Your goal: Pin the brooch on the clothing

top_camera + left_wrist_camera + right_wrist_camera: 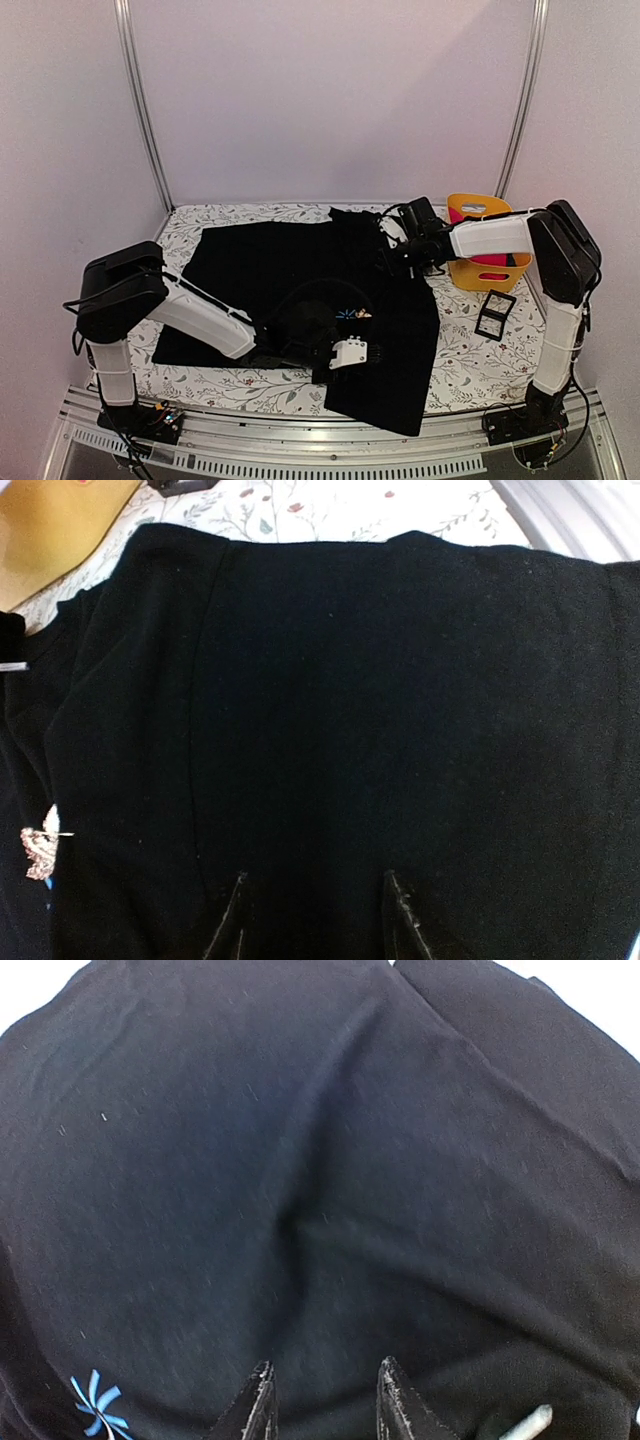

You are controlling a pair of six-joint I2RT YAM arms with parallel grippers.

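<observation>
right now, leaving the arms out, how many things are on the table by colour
black: 2, shirt and frame
yellow: 1, basket
pink: 1, garment
silvery: 1, brooch
total: 5

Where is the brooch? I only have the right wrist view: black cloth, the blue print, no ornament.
Observer: The brooch lies on the black shirt, right beside the blue print.
Operator: Is the left pincer holding it?
Observer: No. In the left wrist view the left pincer stands open over bare cloth, and the brooch is at that picture's left edge.
Operator: Anything near my arm?
Observer: A yellow basket stands to the right of the shirt, and the right forearm passes over it.
</observation>
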